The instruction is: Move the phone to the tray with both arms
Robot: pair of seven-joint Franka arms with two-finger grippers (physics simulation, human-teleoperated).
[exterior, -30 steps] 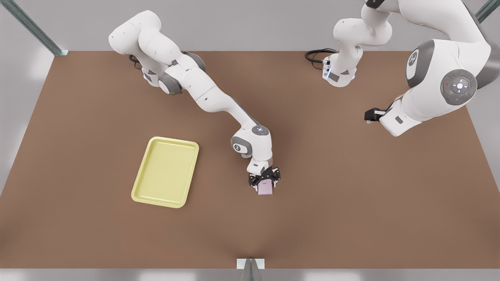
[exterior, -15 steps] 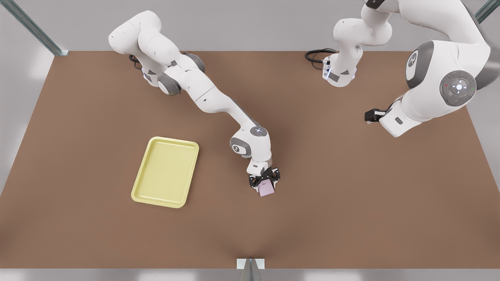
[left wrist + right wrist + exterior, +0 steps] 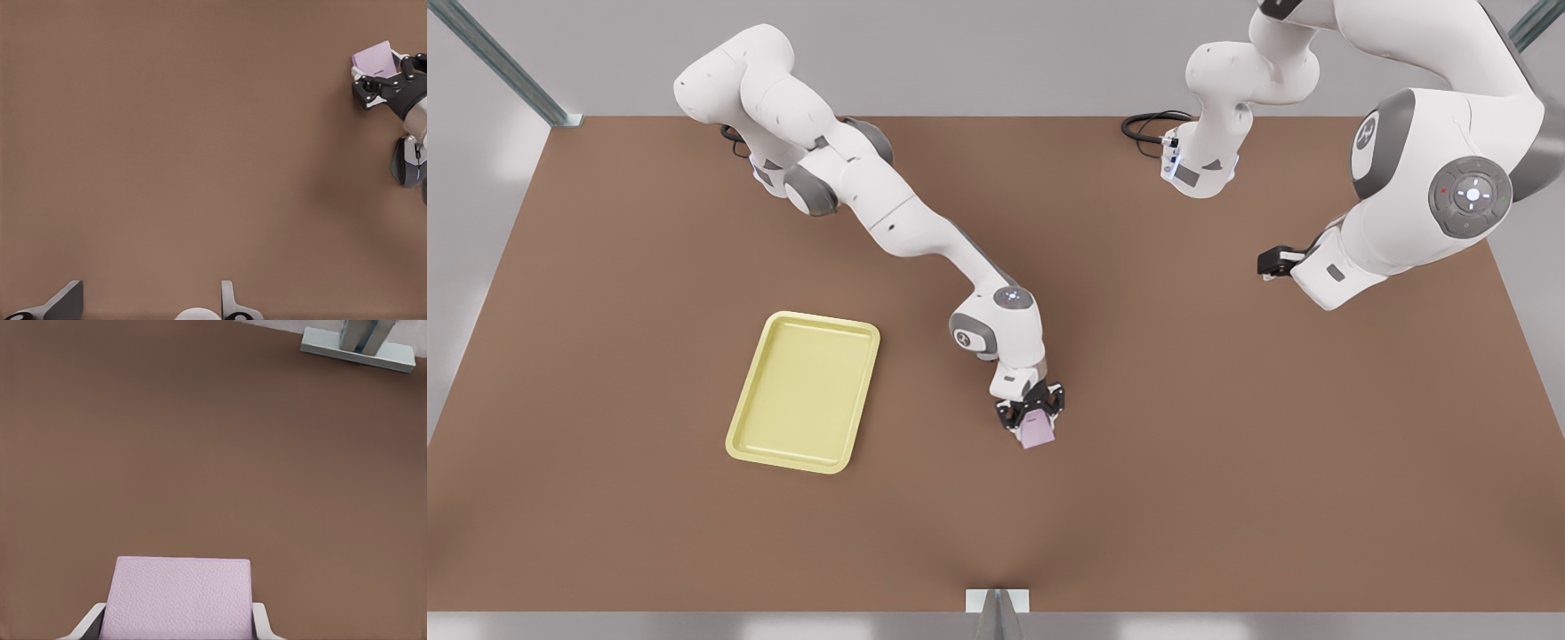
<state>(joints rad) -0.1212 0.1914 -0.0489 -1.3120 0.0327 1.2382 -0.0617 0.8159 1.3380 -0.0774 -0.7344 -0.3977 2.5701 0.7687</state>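
Here, right gripper [image 3: 1031, 416] clamping phone [image 3: 1037, 432].

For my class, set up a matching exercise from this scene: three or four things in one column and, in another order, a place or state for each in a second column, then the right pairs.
Things
1. phone
2. tray
3. right gripper
4. left gripper

Places or states
A. lying bare on the table, at the front view's left
B. held between two fingers
C. open, hanging over bare table
D. shut on the pink device

Pairs: 1-B, 2-A, 3-D, 4-C
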